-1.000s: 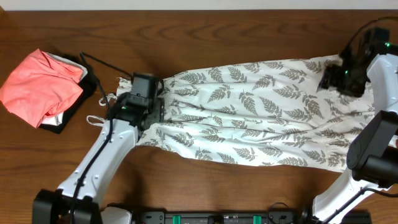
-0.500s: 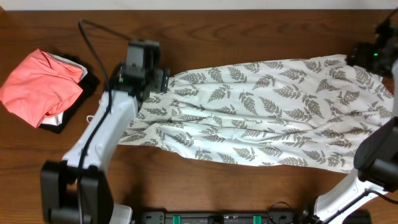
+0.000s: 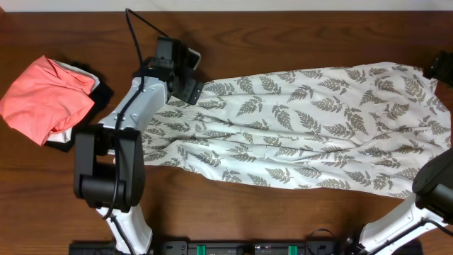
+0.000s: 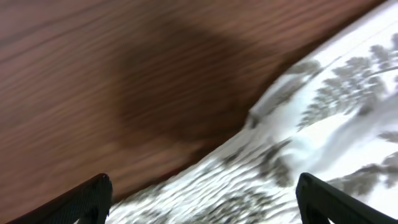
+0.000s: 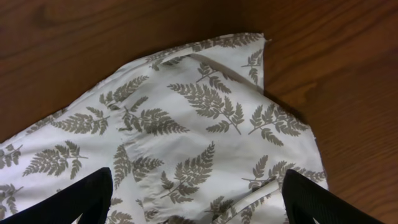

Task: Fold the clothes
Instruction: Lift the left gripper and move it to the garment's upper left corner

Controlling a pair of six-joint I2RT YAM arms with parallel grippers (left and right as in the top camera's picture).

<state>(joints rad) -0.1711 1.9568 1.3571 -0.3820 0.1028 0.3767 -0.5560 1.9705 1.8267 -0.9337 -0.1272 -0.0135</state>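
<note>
Released by both arms, the dress [image 3: 304, 127] lies spread flat from the centre to the right edge of the table [image 3: 233, 28]. The left gripper [image 4: 204, 190] has drawn back to the bodice's upper-left edge and the right gripper [image 5: 196, 199] to the upper-right hem corner, both spread wide and empty. Smoothing looks finished, with no fold made yet.

Item: long white thin-fabric dress with grey-green fern-leaf print [image 3: 304, 131], spread on a dark brown wooden table [image 3: 283, 32].
We record it lying lengthwise from left to right, wider end to the right, with creases running along its middle. The left gripper [image 3: 189, 83] sits over its upper-left corner. The right gripper [image 3: 442, 68] shows only partly at the frame edge, near the upper-right corner. Well apart at far left we note a coral-pink folded garment [image 3: 42, 99] on a black garment [image 3: 99, 99].
</note>
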